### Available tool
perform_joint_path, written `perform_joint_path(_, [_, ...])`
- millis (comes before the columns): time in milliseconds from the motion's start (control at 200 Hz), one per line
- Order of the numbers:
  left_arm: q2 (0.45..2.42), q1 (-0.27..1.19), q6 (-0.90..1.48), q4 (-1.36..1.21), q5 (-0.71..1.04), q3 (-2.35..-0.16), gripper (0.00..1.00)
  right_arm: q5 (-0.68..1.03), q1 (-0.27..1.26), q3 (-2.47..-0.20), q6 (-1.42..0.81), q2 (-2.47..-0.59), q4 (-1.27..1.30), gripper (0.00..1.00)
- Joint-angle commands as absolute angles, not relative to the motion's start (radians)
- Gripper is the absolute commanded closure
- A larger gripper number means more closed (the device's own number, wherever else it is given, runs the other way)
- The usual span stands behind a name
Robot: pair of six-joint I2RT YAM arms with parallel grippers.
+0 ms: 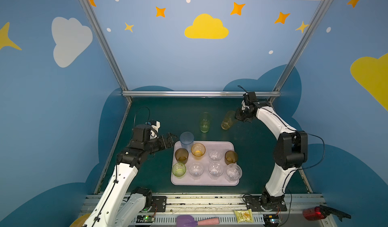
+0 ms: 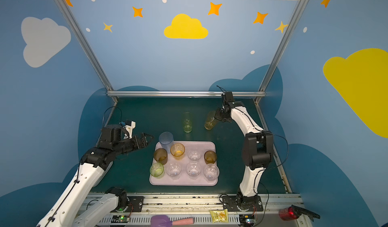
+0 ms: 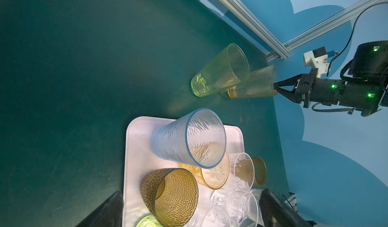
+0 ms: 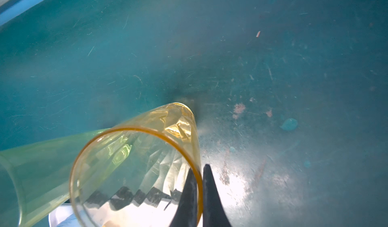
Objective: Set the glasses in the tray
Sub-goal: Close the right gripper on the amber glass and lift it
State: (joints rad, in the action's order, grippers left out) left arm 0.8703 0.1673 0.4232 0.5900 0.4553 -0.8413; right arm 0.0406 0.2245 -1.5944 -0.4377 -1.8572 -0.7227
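The pale pink tray lies mid-table. On it stand two short brown glasses, an amber one, a green one, several clear faceted ones and a tall blue glass at its far left corner. My left gripper hangs open just left of the blue glass. Behind the tray a tall green glass stands upright. My right gripper is shut on the rim of the tall yellow glass, which is tilted.
Metal frame posts and a rail bound the back of the green mat. On the front ledge lie a purple spatula, a yellow packet and a red object. The yellow glass's base sits close beside the green glass.
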Motion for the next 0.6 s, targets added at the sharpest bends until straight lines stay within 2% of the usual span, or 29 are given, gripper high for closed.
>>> perform_joint_path(0, [0.870,0.161,0.421,0.589,0.462,-0.837,0.00,0.023,0.227,-1.577,-0.449,-1.787,-0.712,1.00])
perform_joint_path(596, [0.877,0.159,0.426,0.584,0.479,-0.833,0.00,0.044,0.235,-1.427,-0.456,-1.575,-0.689,1.00])
